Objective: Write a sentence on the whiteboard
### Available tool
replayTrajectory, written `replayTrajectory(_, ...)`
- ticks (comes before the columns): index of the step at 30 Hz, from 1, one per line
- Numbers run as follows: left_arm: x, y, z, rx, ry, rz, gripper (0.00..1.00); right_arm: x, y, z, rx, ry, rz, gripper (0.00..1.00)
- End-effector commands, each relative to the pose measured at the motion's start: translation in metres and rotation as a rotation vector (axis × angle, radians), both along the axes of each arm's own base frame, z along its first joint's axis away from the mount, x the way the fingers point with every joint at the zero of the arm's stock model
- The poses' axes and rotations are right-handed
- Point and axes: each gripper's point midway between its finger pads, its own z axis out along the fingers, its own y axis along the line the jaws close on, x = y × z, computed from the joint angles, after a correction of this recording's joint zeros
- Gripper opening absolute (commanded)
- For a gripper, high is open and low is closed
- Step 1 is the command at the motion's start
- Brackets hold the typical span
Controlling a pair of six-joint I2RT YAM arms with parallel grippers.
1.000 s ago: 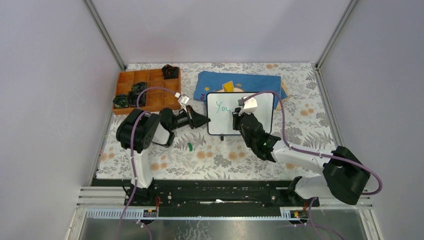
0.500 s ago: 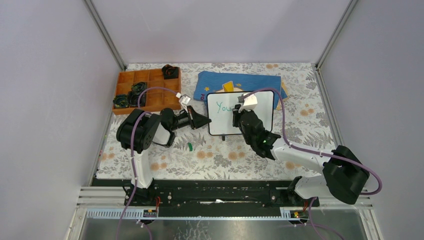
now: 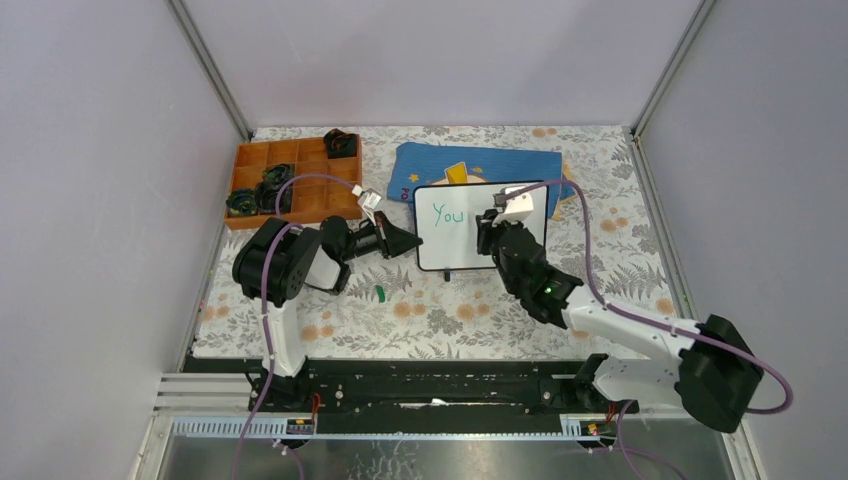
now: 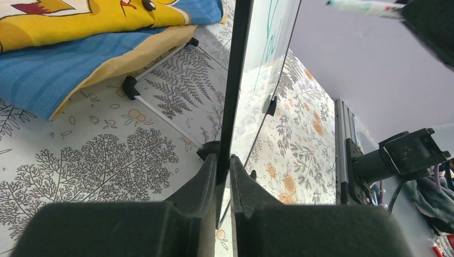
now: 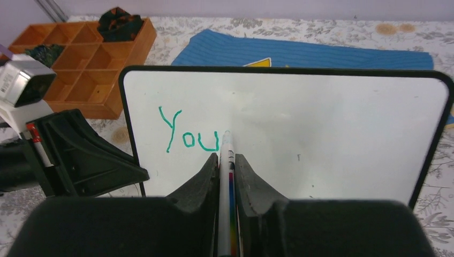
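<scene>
The whiteboard (image 5: 332,123) was held by its edge in the left gripper (image 4: 224,160), and the marker (image 5: 226,143) clamped in the right gripper (image 5: 227,160) was tipped just right of "You" (image 5: 188,139)

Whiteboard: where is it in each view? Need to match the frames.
Top external: the whiteboard sits at centre, partly covered by the right arm.
Left wrist: edge-on, at centre top, its rim clamped in the left pincer.
Right wrist: face-on, filling the middle, behind the marker.
Shared landmark: the blue cloth, just beyond the board.
</scene>
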Motion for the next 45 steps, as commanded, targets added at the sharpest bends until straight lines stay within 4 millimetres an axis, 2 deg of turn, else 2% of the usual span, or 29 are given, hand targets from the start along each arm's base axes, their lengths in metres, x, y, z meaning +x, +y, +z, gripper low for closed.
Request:
replayTrajectory(1, -0.009, 0.000, -0.018, 0.041, 0.050, -0.008, 0.00, -0.006, -0.026, 0.024, 0.034, -0.055, -0.067, 0.00)
replayTrajectory(6, -0.008, -0.001, -0.016, 0.039, 0.047, -0.008, 0.00, -0.003, -0.040, 0.017, 0.050, -0.034, -0.107, 0.00)
replayTrajectory(12, -0.008, -0.001, -0.016, 0.037, 0.047, -0.006, 0.00, 0.004, -0.035, 0.014, 0.072, -0.029, -0.113, 0.00)
replayTrajectory(23, -0.009, -0.002, -0.017, 0.039, 0.049, -0.008, 0.00, 0.017, -0.025, 0.021, 0.081, -0.053, -0.120, 0.00)
replayTrajectory(45, -0.010, -0.003, -0.019, 0.047, 0.054, -0.013, 0.00, 0.026, -0.013, 0.028, 0.090, -0.069, -0.096, 0.00)
